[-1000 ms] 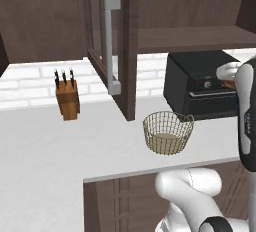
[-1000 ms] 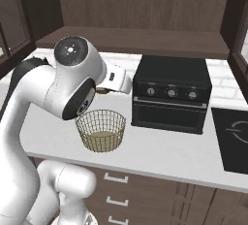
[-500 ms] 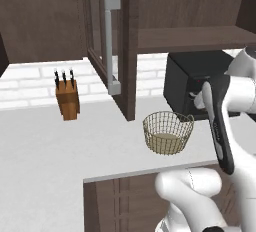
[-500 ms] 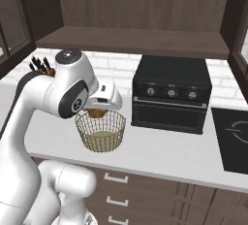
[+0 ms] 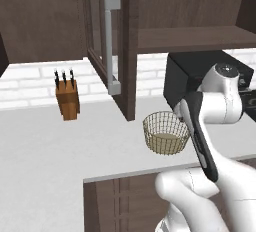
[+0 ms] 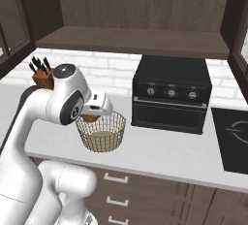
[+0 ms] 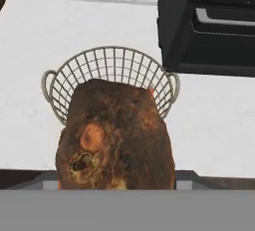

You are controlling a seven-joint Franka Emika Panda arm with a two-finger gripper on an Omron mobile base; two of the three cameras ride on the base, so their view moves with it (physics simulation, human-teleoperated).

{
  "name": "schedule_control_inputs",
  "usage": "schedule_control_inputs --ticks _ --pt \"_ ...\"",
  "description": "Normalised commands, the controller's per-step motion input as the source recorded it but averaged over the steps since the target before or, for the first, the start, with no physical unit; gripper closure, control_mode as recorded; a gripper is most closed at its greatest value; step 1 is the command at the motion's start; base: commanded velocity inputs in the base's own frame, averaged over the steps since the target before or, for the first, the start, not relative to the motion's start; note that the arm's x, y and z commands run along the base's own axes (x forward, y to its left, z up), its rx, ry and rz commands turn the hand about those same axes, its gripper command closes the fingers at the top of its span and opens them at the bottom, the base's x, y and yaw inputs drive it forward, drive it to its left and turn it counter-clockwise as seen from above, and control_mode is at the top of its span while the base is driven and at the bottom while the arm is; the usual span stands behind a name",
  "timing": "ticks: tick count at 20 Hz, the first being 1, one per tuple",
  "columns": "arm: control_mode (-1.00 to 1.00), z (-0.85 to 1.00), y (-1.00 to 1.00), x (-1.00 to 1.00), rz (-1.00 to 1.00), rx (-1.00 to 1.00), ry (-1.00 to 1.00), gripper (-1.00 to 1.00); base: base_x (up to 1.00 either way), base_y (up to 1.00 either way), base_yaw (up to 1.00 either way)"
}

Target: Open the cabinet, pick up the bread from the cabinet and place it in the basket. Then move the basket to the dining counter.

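My gripper point(image 6: 93, 116) is shut on the bread point(image 7: 117, 135), a lumpy golden-brown roll that hides the fingertips in the hand view. In the right base view the bread point(image 6: 89, 119) hangs just above the near-left rim of the basket point(image 6: 101, 133). The tan wire basket point(image 5: 165, 133) stands on the white counter in front of the oven, and in the hand view the basket point(image 7: 114, 58) lies just beyond the roll. The cabinet point(image 5: 112, 46) above has its glass door swung open. The dining counter is out of view.
A black toaster oven point(image 6: 172, 93) stands right of the basket, close behind it. A knife block point(image 5: 67, 98) sits at the back left by the brick wall. A dark cooktop point(image 6: 232, 136) lies at the far right. The counter's front edge point(image 5: 150, 171) runs just before the basket.
The arm has come down a little, carrying the bread to just above the basket's rim. The basket has not moved.
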Motion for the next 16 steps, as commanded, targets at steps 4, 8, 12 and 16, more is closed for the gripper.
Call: schedule_control_inputs --ticks 4,8,12,16 --pt "-1.00 -0.49 0.00 0.64 0.00 0.04 0.13 1.00 0.00 0.00 0.00" --pt "-1.00 -0.44 0.00 0.66 0.00 0.00 0.16 1.00 0.00 0.00 0.00" --pt "-1.00 -0.42 0.00 0.60 0.00 0.00 0.18 1.00 0.00 0.00 0.00" --pt "-1.00 -0.48 0.10 0.31 0.00 0.00 0.14 1.00 0.00 0.00 0.00"
